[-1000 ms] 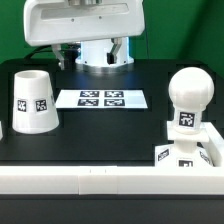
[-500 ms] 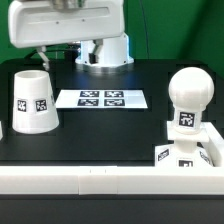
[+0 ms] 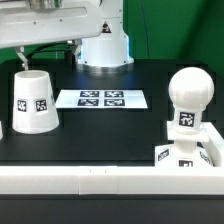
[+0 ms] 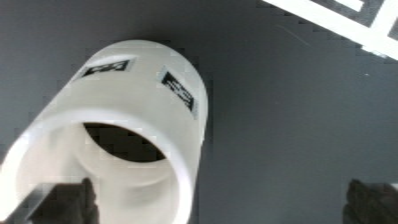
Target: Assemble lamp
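The white tapered shade [image 3: 33, 100] stands upright at the exterior view's left, tags on its side. In the wrist view the shade [image 4: 125, 110] shows its open top from above. My gripper [image 3: 46, 55] hovers above it, open and empty. In the wrist view the gripper [image 4: 217, 203] has one finger [image 4: 63, 205] over the shade's rim and the other over bare table, so the shade sits off to one side of the gap. The round-headed bulb [image 3: 188, 95] stands on the square base [image 3: 182, 155] at the exterior view's right.
The marker board [image 3: 100, 99] lies flat on the black table between shade and bulb; its corner shows in the wrist view [image 4: 356, 20]. A white wall [image 3: 100, 180] runs along the table's front edge. The arm's white pedestal [image 3: 105, 50] stands behind.
The gripper has moved toward the exterior view's left, from above the marker board to above the shade. The lamp parts have not moved.
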Controlling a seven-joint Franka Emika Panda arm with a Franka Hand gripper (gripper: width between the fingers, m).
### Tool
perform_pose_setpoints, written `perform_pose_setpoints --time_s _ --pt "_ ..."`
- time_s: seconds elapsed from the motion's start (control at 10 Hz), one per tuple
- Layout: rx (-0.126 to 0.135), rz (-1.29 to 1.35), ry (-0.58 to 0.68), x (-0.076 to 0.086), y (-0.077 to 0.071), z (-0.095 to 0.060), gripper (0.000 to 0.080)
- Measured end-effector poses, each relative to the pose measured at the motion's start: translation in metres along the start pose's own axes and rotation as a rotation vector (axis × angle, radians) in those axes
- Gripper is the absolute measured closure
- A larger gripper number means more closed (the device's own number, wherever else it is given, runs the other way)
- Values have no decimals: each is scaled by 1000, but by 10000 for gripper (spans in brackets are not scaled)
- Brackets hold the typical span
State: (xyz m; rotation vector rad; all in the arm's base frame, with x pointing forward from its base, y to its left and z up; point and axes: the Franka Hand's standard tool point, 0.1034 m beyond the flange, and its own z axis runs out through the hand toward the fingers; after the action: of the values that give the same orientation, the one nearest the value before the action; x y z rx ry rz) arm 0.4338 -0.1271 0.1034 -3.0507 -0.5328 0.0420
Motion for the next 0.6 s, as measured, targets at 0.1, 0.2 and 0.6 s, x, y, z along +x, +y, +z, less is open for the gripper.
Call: perform_pose_setpoints --time_s 0.1,0.2,0.6 --pt "1 -1 -7 1 1 4 101" --pt "0 -1 -11 2 3 8 101" --pt "1 0 -33 -2 4 25 101"
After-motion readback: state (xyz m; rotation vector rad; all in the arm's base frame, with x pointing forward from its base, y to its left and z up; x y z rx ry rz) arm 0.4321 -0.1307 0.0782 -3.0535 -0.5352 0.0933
